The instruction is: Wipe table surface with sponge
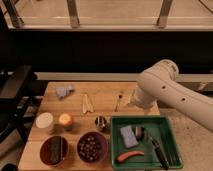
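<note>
The sponge, a small pale blue-grey block, lies flat in the left part of a green tray at the table's right end. My gripper hangs from the white arm and points down into the tray, just right of the sponge. Its jaws stand open with nothing between them. The table surface is a light brown plank top stretching left from the tray.
A grey cloth wad, wooden sticks and a utensil lie at the back. In front stand a white jar, an orange cup, a metal cup and two dark bowls. The tray holds an orange piece and a black-handled tool.
</note>
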Tool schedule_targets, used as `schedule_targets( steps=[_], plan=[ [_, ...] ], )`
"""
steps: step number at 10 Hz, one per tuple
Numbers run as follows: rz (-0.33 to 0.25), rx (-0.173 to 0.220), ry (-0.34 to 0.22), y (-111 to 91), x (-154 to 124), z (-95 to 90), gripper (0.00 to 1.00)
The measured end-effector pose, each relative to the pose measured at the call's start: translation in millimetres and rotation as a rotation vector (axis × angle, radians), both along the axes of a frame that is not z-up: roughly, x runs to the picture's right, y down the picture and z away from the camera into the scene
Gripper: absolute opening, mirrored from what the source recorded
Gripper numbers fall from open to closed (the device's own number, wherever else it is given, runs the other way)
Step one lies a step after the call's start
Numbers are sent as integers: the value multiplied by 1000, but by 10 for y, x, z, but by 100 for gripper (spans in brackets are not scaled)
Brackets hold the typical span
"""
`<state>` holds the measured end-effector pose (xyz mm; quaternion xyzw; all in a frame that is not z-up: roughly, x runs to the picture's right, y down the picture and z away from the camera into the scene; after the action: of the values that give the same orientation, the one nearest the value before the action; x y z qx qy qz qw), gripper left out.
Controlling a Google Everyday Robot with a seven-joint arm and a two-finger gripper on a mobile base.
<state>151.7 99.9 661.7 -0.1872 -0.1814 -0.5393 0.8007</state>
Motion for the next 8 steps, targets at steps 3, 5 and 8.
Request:
schedule_targets(
  steps=[3,5,8],
  plan=[
    [24,-74,-11,330,-54,271,64],
    [43,-112,-17,462,-79,339,64],
    [82,-185,-27,730,-128,414,64]
  ],
)
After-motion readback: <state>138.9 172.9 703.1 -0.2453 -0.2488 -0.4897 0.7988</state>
